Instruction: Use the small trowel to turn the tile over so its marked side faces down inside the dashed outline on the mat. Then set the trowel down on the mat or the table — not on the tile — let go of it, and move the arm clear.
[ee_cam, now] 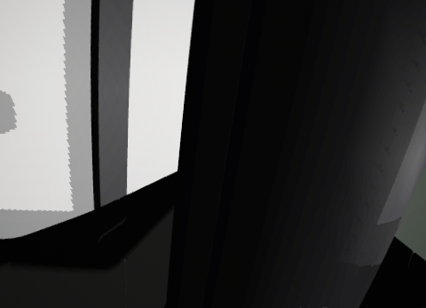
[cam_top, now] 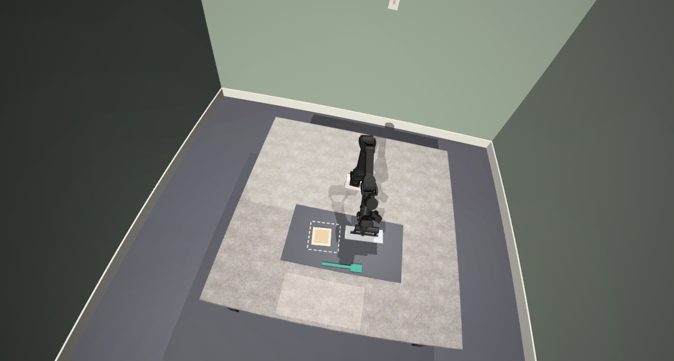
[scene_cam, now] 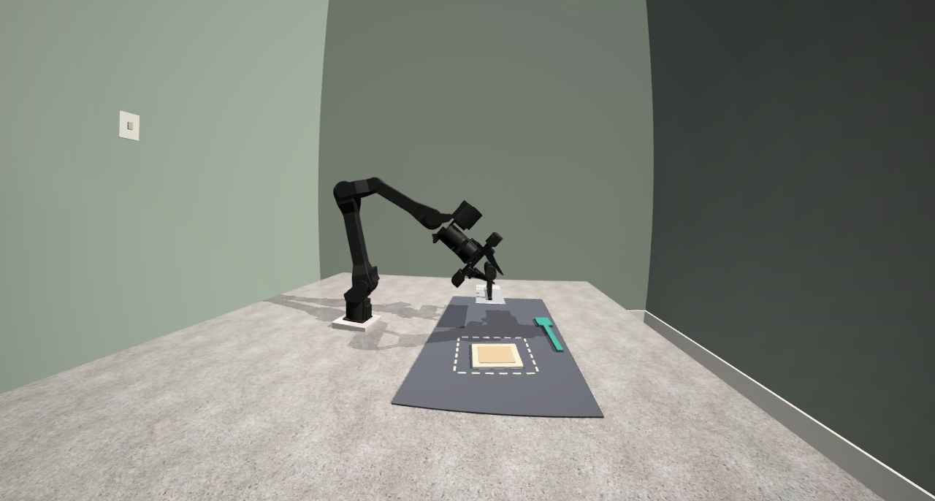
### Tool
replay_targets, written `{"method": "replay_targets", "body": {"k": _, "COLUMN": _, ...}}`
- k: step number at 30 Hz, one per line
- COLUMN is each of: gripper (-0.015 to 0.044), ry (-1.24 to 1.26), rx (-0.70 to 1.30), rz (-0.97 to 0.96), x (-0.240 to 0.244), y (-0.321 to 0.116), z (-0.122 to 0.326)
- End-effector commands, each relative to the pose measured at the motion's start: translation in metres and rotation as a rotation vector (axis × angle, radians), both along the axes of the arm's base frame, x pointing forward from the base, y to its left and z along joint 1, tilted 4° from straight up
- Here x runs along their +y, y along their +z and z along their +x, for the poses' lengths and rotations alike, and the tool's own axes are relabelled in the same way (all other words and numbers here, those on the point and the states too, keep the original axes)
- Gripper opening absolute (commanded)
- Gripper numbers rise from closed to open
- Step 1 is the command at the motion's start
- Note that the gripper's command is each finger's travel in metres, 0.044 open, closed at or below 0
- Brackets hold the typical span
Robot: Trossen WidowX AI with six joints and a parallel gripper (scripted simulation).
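Observation:
The tile (cam_top: 321, 236) (scene_cam: 497, 354) is cream with a tan square on its upper face. It lies flat inside the dashed outline (cam_top: 308, 248) (scene_cam: 500, 372) on the dark mat (cam_top: 386, 267) (scene_cam: 431, 394). My gripper (cam_top: 365, 230) (scene_cam: 489, 280) is shut on the dark handle of a white, flat-bladed tool, apparently the trowel (cam_top: 378, 239) (scene_cam: 498, 295) (ee_cam: 155, 77). Its blade hangs above the mat, beside the outline on the side away from the exterior camera. The wrist view shows mainly white blade and dark close parts. The fingertips are hard to make out.
A teal paddle-shaped tool (cam_top: 355, 267) (scene_cam: 551, 336) lies along the mat's edge farthest from the arm's base (cam_top: 349, 182) (scene_cam: 356, 321). The mat lies on a mottled grey table (cam_top: 414, 307) (scene_cam: 229, 419). The arm's shadow crosses the mat.

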State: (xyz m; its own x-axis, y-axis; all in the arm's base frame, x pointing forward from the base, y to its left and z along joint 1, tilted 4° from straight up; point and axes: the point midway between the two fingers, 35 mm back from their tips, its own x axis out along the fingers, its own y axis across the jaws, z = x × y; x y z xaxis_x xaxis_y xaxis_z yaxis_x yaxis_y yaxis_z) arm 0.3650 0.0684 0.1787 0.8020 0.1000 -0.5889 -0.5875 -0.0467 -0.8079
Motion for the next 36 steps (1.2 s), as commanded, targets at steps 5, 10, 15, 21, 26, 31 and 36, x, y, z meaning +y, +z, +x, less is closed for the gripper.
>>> {"method": "replay_targets", "body": {"k": 5, "gripper": 0.0, "ry": 0.021, "rx": 0.006, "rz": -0.008, "x": 0.003, "y": -0.001, "z": 0.001}}
{"method": "replay_targets", "body": {"k": 10, "gripper": 0.0, "ry": 0.174, "rx": 0.048, "rz": -0.059, "x": 0.021, "y": -0.007, "z": 0.004}}
{"method": "replay_targets", "body": {"k": 15, "gripper": 0.0, "ry": 0.332, "rx": 0.082, "rz": -0.101, "x": 0.04, "y": -0.014, "z": 0.005}}
{"method": "replay_targets", "body": {"k": 21, "gripper": 0.0, "ry": 0.516, "rx": 0.113, "rz": -0.134, "x": 0.062, "y": -0.022, "z": 0.005}}
{"method": "replay_targets", "body": {"k": 26, "gripper": 0.0, "ry": 0.679, "rx": 0.124, "rz": -0.156, "x": 0.08, "y": -0.028, "z": 0.004}}
{"method": "replay_targets", "body": {"k": 31, "gripper": 0.0, "ry": 0.848, "rx": 0.12, "rz": -0.172, "x": 0.098, "y": -0.032, "z": 0.001}}
{"method": "replay_targets", "body": {"k": 36, "gripper": 0.0, "ry": 1.017, "rx": 0.101, "rz": -0.177, "x": 0.115, "y": -0.035, "z": -0.002}}
